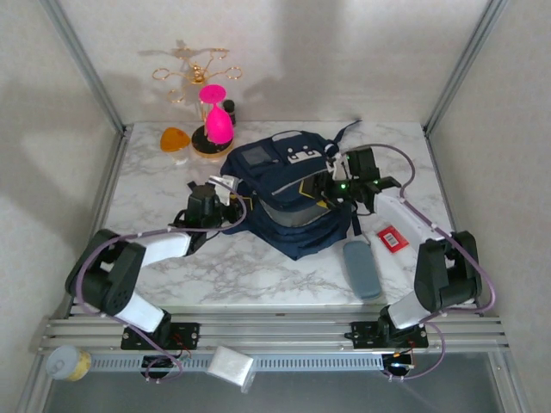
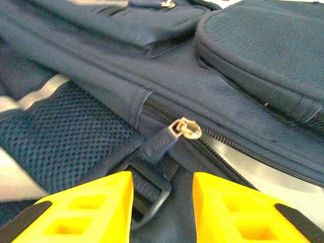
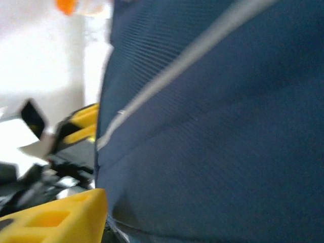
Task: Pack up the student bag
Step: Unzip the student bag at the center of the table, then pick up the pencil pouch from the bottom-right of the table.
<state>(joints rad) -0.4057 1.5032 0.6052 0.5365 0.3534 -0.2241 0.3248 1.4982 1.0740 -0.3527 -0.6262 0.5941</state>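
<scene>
The student bag, a large navy backpack with grey patches, lies in the middle of the marble table. My left gripper is at its left side, and its yellow fingers stand apart, holding nothing. A black strap buckle lies between them, and a metal zipper pull sits just ahead on the open zipper. My right gripper is against the bag's right side. One yellow finger shows at the lower left, set wide; navy bag fabric hides the other.
A grey pencil case and a small red card lie right of the bag near the front. At the back left are a pink wine glass, an orange piece and a gold wire stand.
</scene>
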